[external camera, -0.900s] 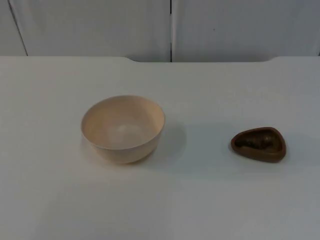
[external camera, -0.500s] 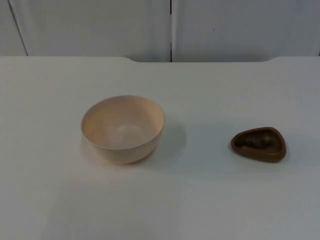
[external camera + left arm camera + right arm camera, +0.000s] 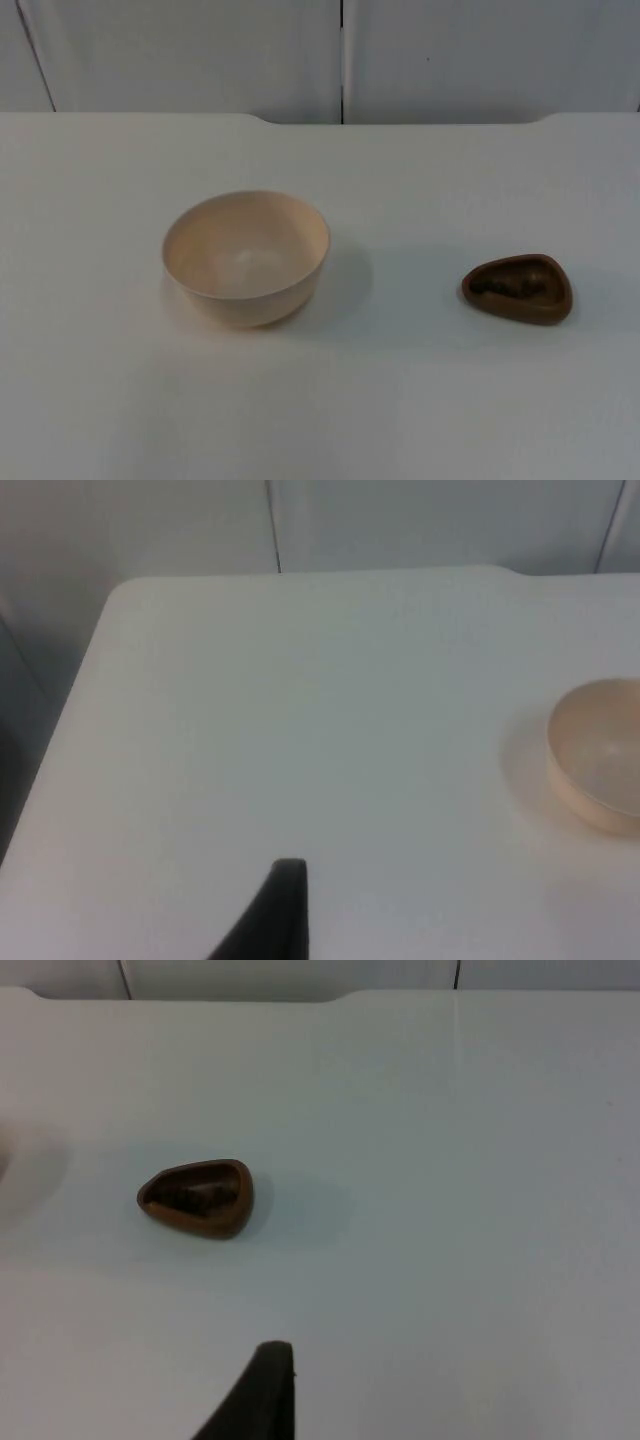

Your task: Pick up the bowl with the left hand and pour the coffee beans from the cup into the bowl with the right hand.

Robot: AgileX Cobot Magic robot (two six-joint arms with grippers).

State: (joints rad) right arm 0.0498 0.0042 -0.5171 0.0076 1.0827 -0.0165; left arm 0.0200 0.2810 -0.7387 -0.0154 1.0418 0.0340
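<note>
A cream bowl [image 3: 246, 257] stands upright and empty, a little left of the table's middle. To its right sits a small brown teardrop-shaped cup [image 3: 517, 288] with dark coffee beans inside. The left wrist view catches the bowl [image 3: 600, 755] well away from my left gripper [image 3: 283, 908], which hangs over the table's left part and holds nothing. In the right wrist view the cup [image 3: 197, 1198] lies some distance ahead of my right gripper [image 3: 262, 1390], which touches nothing.
The white table top [image 3: 420, 400] ends at the grey partition wall [image 3: 340, 55] behind. The table's left edge [image 3: 62, 750] drops off close to my left gripper.
</note>
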